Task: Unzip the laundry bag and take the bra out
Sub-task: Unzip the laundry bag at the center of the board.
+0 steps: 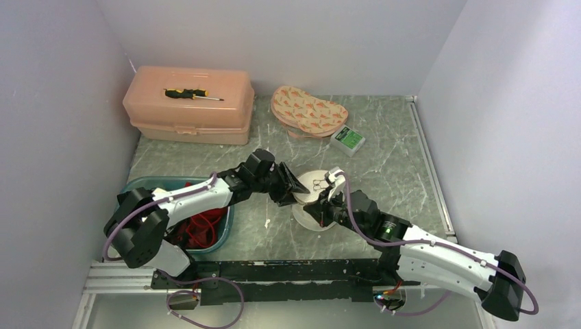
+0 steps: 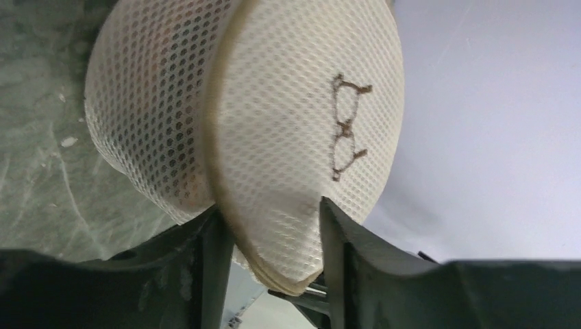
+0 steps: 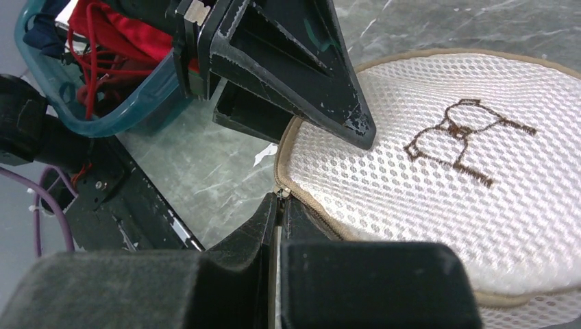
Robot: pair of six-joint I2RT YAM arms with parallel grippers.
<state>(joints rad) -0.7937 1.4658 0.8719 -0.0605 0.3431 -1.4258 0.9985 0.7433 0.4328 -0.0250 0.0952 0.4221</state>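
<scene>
Left wrist — laundry bag [image 2: 288, 137] between pincer [image 2: 274, 233] fingers

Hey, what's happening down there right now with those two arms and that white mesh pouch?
Left pincer straddles the laundry bag rim, part closed. Right pincer shut at the bag's zipper edge. Red cloth lies in the teal bin. Nothing in the way.
</scene>
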